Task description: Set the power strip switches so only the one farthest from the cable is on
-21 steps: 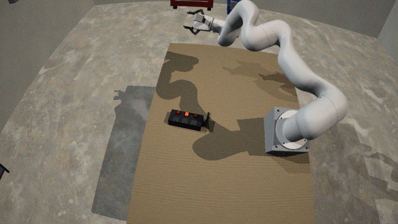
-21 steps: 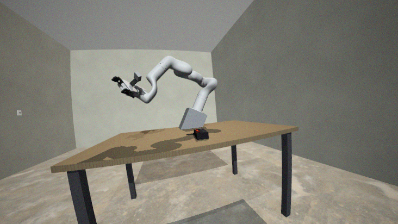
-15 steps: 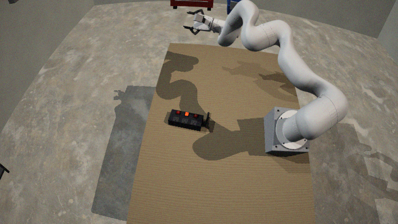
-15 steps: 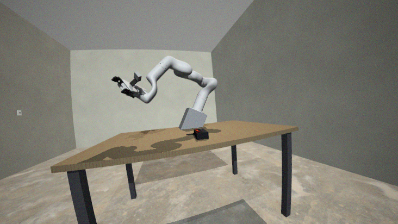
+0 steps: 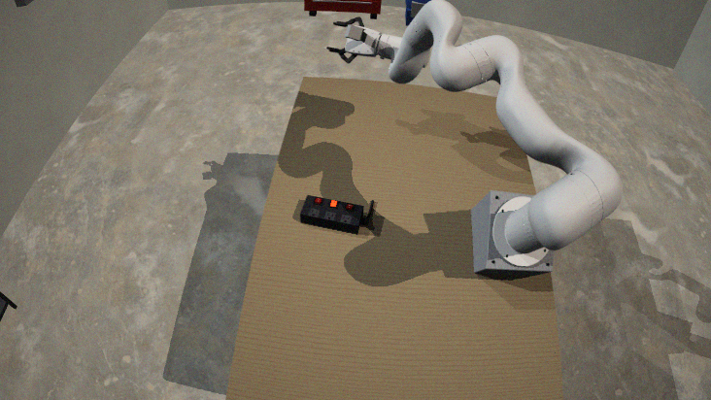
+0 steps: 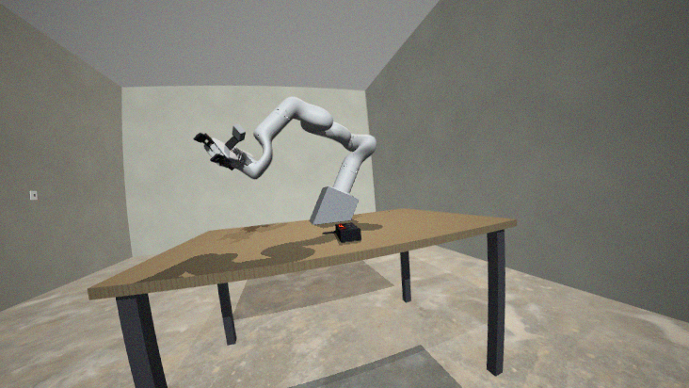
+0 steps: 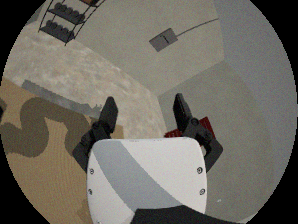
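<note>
A black power strip lies flat on the wooden table, right way up, with its short cable stub at its right end. It has three red switches in a row; the middle switch glows brightly, the left one and the right one look dim. The strip also shows in the exterior view, near the arm's base. My gripper is open and empty, high in the air beyond the table's far edge, far from the strip. In the wrist view the open fingers point out at the room; the strip is out of sight there.
The arm's grey base is bolted on the table to the right of the strip. A red cabinet stands on the floor beyond the far edge.
</note>
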